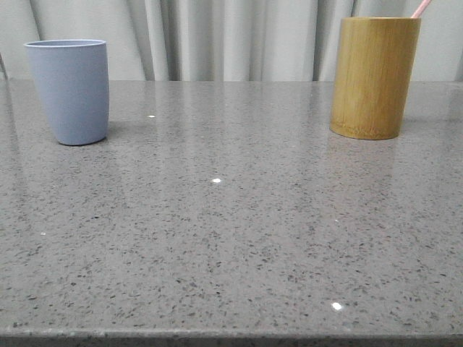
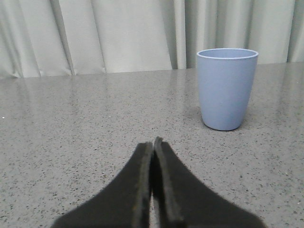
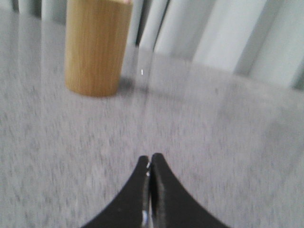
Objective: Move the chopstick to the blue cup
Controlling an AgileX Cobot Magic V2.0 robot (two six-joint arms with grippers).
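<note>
Table [image 1: 231, 246]: a grey speckled stone surface, glossy, with small points of reflected light; a pale pleated curtain [image 1: 217, 36] is hung behind its far edge. Bamboo cup [image 1: 374, 76]: a yellow-brown cylinder, stood upright at the far right of the table in the front view, the taller of the two vessels; it is also seen, blurred, in the right wrist view. Blue cup [image 1: 69, 90]: a matte pale blue-grey tumbler, handleless, tapered to its base, stood upright at the far left, well apart from the bamboo cup; nothing is seen rising above its rim. Left gripper [image 2: 153, 142]: black fingers pressed together with nothing held between them, low over the bare table, the blue cup seen beyond and to one side of it in its wrist view. Right gripper [image 3: 149, 159]: black fingers likewise pressed together and holding nothing, above bare table, the bamboo cup seen further off. Chopstick [image 1: 421, 8]: a thin pale pink stick — only its upper tip is visible, slanted out above the rim of the bamboo cup at the right side; the remainder is hidden inside that cup.
</note>
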